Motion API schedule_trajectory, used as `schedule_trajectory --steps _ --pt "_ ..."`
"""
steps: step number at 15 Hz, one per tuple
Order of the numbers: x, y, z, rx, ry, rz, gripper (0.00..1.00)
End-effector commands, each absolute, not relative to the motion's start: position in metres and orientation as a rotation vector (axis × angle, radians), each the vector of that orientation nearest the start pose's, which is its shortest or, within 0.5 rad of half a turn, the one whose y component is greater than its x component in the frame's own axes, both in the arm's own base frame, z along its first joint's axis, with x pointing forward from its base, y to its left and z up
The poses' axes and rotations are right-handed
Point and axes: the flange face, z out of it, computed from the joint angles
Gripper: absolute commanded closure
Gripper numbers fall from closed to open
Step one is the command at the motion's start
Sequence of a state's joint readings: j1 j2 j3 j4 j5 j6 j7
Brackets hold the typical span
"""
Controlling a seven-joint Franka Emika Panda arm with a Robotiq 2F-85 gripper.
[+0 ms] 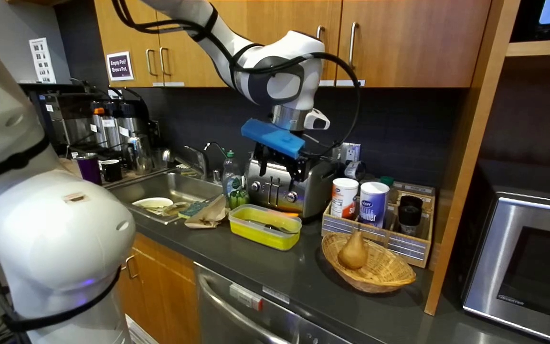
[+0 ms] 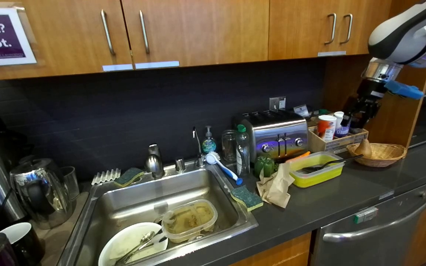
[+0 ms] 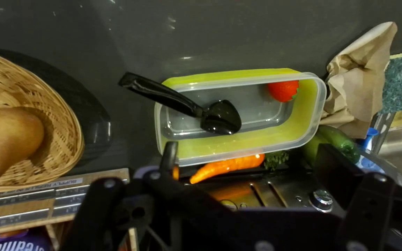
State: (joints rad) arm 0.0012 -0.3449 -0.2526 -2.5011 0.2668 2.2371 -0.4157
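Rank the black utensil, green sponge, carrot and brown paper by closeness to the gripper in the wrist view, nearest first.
1. Carrot: seen between the open jaws of the gripper, beside the yellow container.
2. Black utensil: leaning in the container, its handle jutting left.
3. Brown paper: past the container's right end.
4. Green sponge: beyond the paper, farther right.

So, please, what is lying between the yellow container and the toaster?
An orange carrot with a leafy green top lies between the yellow container and the toaster, as the wrist view shows.
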Motion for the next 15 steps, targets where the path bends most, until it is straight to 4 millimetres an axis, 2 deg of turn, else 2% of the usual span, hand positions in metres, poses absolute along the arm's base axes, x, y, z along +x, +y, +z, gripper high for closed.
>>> schedule_trajectory --steps 1,8,15 --pt "0.424 -0.121 0.401 -2.809 -0.064 -0.220 0.00" --pt "0.425 -0.135 0.379 -2.687 -0.189 -0.273 0.00" --pt "0.432 -0.149 0.350 -2.661 -0.109 -0.205 0.00"
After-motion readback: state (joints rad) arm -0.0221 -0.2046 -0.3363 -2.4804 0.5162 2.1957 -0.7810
